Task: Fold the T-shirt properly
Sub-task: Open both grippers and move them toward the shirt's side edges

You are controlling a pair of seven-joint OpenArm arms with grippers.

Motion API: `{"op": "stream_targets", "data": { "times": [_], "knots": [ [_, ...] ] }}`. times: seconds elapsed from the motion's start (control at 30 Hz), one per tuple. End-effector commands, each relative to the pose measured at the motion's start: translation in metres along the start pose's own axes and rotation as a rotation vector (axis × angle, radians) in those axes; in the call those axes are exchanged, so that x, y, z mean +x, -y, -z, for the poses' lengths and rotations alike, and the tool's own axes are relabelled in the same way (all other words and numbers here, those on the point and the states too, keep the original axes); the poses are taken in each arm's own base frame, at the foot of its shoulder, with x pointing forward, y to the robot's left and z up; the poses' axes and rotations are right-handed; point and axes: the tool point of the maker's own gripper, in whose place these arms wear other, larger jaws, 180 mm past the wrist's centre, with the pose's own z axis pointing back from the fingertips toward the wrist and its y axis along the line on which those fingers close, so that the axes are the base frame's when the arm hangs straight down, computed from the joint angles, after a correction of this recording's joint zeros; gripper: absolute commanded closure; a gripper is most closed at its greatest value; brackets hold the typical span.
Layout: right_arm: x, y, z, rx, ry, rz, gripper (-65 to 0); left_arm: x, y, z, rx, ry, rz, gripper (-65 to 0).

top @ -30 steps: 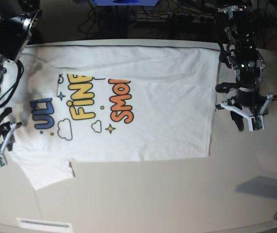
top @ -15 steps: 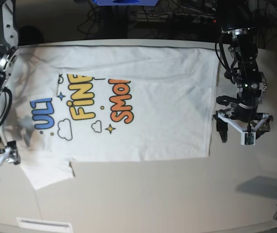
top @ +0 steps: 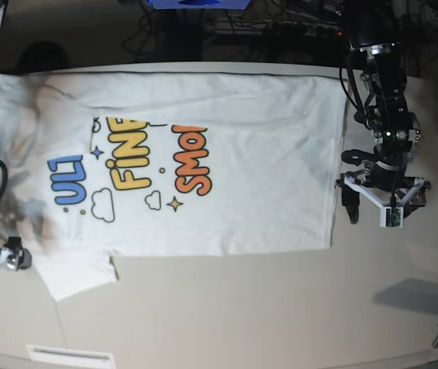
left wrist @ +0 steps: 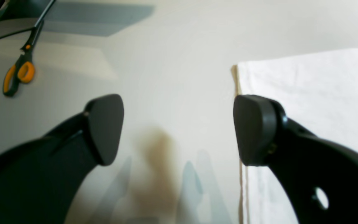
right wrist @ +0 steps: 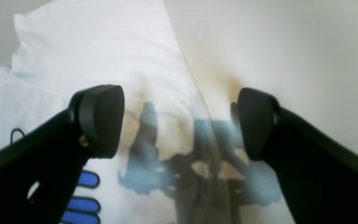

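White, soft cotton T-shirt [top: 204, 154] with coloured lettering lies partly folded on the pale worktop [top: 280, 307], limp and light, best pinched at hem and sleeve edges by the left end effector [top: 384, 201] and right end effector [right wrist: 179, 121], both gaping empty.
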Motion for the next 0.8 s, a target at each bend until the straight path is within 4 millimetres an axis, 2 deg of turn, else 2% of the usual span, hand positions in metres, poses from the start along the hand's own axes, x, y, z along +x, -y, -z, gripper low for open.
{"op": "stream_targets", "data": {
  "times": [0.0, 0.23, 0.33, 0.6, 0.77],
  "knots": [
    [0.032, 0.013, -0.01, -0.052, 0.094, 0.02, -54.8, 0.018, -0.008, -0.002, 0.019, 0.06, 0.01, -53.4],
    [0.032, 0.029, -0.01, -0.147, 0.113, 0.058, -55.0, -0.002, -0.006, -0.007, 0.009, 0.015, 0.028, -53.4],
    [0.02, 0.036, -0.006, -0.181, 0.115, 0.08, -55.0, -0.003, -0.006, -0.008, 0.007, 0.013, 0.03, -53.4],
    [-0.014, 0.027, 0.008, -0.166, 0.061, 0.087, -55.0, 0.003, -0.005, -0.01, 0.005, 0.031, 0.034, -53.4],
    [-0.015, 0.02, 0.012, -0.152, 0.058, 0.086, -54.8, 0.008, -0.005, -0.012, 0.006, 0.041, 0.036, -53.4]
  ]
}}
